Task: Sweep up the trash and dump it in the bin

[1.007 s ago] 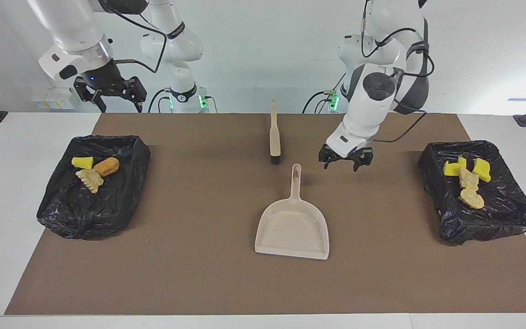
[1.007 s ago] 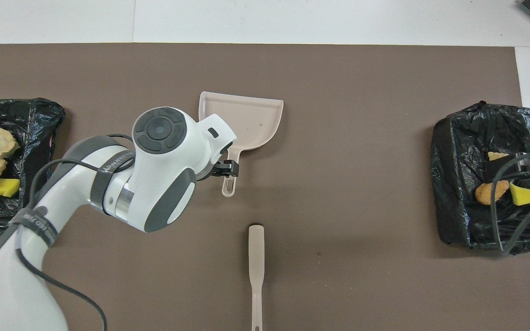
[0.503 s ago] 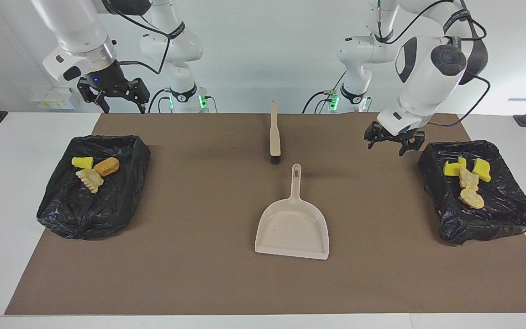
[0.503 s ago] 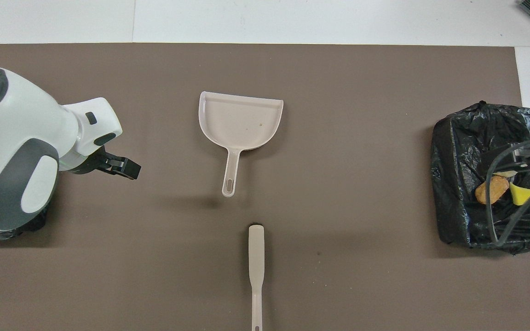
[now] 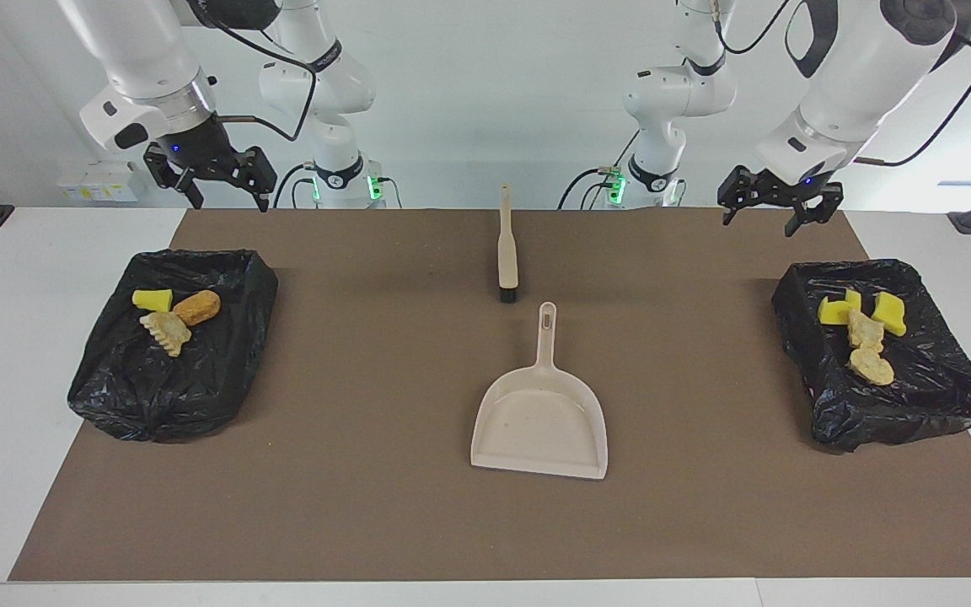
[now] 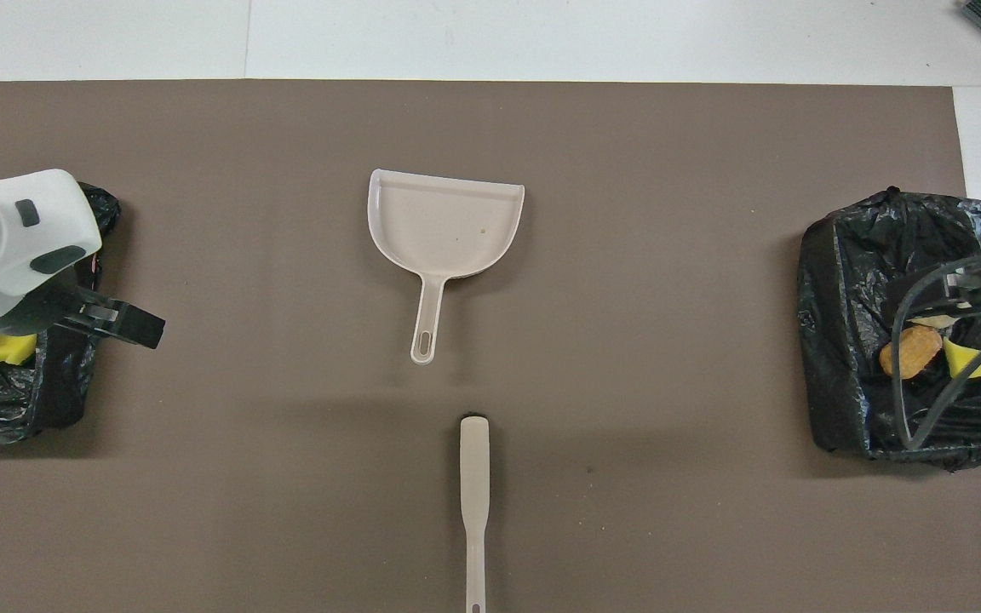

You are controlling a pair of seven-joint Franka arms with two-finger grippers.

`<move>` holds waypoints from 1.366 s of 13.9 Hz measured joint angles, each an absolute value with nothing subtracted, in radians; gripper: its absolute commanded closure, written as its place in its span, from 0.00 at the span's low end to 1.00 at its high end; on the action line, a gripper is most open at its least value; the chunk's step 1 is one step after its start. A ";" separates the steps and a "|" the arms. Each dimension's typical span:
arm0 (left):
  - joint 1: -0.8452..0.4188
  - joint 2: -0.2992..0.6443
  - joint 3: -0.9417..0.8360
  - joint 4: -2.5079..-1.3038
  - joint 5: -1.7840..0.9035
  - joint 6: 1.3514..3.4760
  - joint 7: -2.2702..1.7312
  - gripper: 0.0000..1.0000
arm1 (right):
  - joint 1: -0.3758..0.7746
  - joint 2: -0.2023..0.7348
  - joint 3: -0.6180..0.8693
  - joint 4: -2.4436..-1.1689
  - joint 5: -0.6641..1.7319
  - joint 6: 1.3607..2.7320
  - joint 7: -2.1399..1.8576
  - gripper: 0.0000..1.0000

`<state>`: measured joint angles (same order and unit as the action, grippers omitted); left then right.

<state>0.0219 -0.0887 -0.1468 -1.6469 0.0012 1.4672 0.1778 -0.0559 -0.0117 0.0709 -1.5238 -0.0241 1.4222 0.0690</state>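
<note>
The beige dustpan (image 5: 540, 413) lies empty at the middle of the brown mat, also in the overhead view (image 6: 444, 226). The beige brush (image 5: 506, 253) lies nearer to the robots, in line with the dustpan's handle. The trash lies in two black-lined bins. Yellow sponge (image 5: 152, 298) and brown pieces (image 5: 196, 308) are in the bin (image 5: 174, 379) at the right arm's end. Sponge chunks (image 5: 890, 312) and bread pieces (image 5: 871, 367) are in the bin (image 5: 898, 405) at the left arm's end. My left gripper (image 5: 776, 217) is open, empty, raised beside that bin. My right gripper (image 5: 227, 201) is open, empty, raised, waiting.
The brown mat (image 5: 367, 506) covers most of the white table. In the overhead view the left arm's hand (image 6: 14, 247) covers part of the bin at its end. The right arm's cables (image 6: 950, 358) hang over the bin at the right arm's end.
My left gripper has risen from beside the dustpan's handle and swung toward the left arm's end of the table, empty. The right gripper has hardly moved. Dustpan and brush lie as before.
</note>
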 measured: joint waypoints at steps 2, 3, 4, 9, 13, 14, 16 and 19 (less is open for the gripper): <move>0.022 -0.131 -0.140 -1.644 0.001 1.431 0.178 0.00 | -0.056 -0.013 0.071 -1.527 -0.024 1.422 0.069 0.00; 0.022 -0.141 -0.139 -1.644 0.001 1.422 0.178 0.00 | -0.057 -0.014 0.071 -1.528 -0.024 1.422 0.069 0.00; 0.022 -0.145 -0.139 -1.644 0.001 1.419 0.178 0.00 | -0.058 -0.014 0.070 -1.528 -0.024 1.422 0.069 0.00; 0.027 -0.146 -0.136 -1.644 0.001 1.431 0.173 0.00 | -0.059 -0.014 0.069 -1.529 -0.018 1.422 0.069 0.00; 0.049 -0.146 -0.135 -1.645 -0.012 1.465 0.099 0.00 | -0.059 -0.015 0.069 -1.532 -0.018 1.422 0.069 0.00; 0.050 -0.146 -0.135 -1.645 -0.013 1.468 0.085 0.00 | -0.059 -0.016 0.069 -1.532 -0.018 1.422 0.069 0.00; 0.051 -0.146 -0.135 -1.644 -0.026 1.476 0.060 0.00 | -0.059 -0.017 0.069 -1.533 -0.018 1.422 0.069 0.00; 0.057 -0.146 -0.134 -1.644 -0.031 1.479 0.039 0.00 | -0.059 -0.018 0.069 -1.533 -0.018 1.422 0.069 0.00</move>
